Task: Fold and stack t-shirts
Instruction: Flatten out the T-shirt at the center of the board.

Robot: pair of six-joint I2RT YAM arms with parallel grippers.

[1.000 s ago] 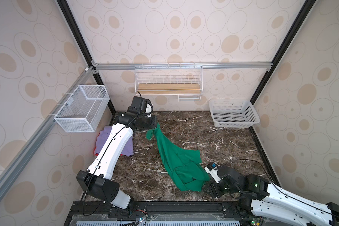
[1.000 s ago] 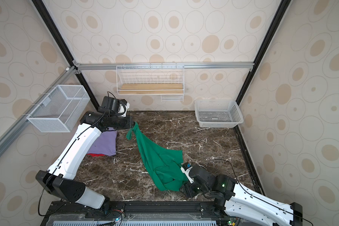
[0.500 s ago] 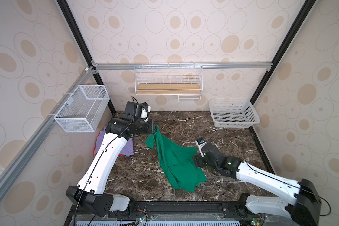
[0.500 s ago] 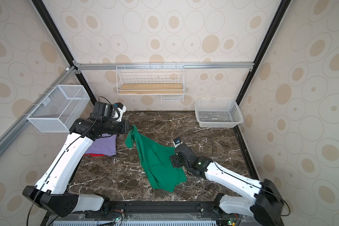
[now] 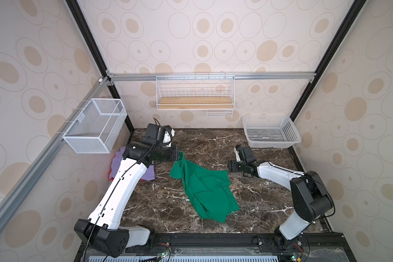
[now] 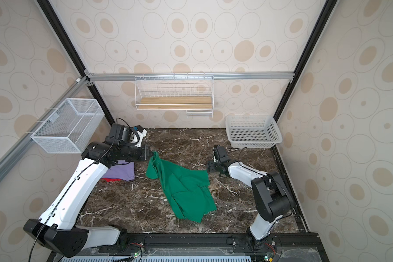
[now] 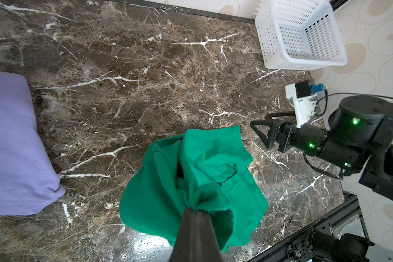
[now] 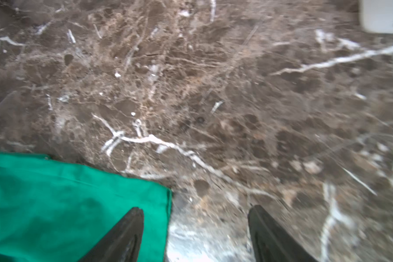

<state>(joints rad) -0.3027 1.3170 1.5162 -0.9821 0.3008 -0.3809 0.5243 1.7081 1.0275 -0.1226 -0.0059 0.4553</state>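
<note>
The green t-shirt point(image 5: 204, 188) point(image 6: 186, 188) lies crumpled across the middle of the marble table. My left gripper point(image 5: 179, 155) point(image 7: 194, 209) is shut on its far left corner, holding that bunched cloth point(image 7: 191, 163) lifted off the table. My right gripper point(image 5: 229, 166) point(image 8: 195, 211) is open at the shirt's right corner point(image 8: 66, 204); one finger is over the cloth, the other over bare marble. A lavender t-shirt point(image 5: 117, 162) point(image 6: 120, 172) point(image 7: 11, 147) lies folded at the left under my left arm. Below it a sliver of the red t-shirt point(image 6: 110, 179) shows.
A white perforated basket point(image 5: 293, 129) point(image 6: 275, 129) point(image 7: 300, 34) stands at the back right corner, just behind the right arm. A wire shelf point(image 5: 194, 106) hangs on the back wall and a mesh box point(image 5: 93, 127) on the left wall.
My right arm has swung from the table's front edge back along the shirt to its right corner, its jaws still open. The left gripper has kept its hold and hardly moved.
</note>
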